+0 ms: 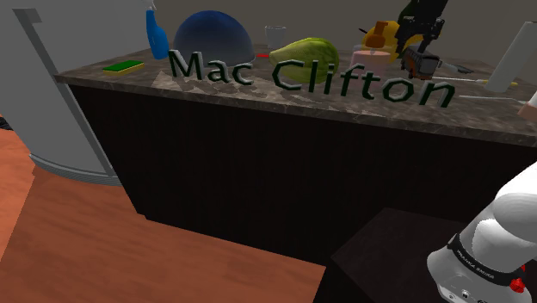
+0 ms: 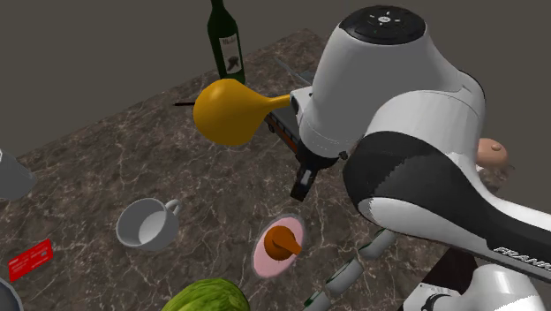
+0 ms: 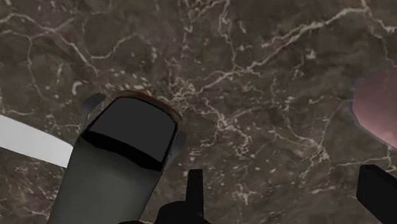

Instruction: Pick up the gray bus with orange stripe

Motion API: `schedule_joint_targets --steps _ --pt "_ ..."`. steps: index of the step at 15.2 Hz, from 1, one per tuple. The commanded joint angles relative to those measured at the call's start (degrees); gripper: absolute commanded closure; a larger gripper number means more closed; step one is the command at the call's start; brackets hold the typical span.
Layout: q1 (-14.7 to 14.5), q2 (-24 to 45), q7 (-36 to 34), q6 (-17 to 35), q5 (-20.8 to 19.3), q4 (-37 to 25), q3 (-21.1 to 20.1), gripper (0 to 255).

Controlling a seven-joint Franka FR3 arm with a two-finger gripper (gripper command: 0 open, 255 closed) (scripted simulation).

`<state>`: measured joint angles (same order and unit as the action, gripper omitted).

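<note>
1 gray bus [image 3: 121, 162] beside parted gripper [image 3: 285, 186]

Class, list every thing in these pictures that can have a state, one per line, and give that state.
tool, open, holding nothing
gray bus, lying free, outside the tool's grip
mug, upright, empty
wine bottle, standing upright
glass, upright
</note>
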<state>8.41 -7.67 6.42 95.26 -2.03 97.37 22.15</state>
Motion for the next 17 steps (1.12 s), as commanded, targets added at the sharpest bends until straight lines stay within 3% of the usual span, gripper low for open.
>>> schedule_joint_targets --steps 1,6,12,17 --pt "1.1 4.2 0.5 -1.1 1.6 -4.5 1.8 0" --pt "5.5 15.6 2.5 -5.0 6.9 -16.8 5.9 0" --pt "13.9 29.7 3.7 -11.9 14.2 -34.4 8.5 0" --pt "12.4 27.5 3.6 -6.8 13.1 -27.3 8.4 0"
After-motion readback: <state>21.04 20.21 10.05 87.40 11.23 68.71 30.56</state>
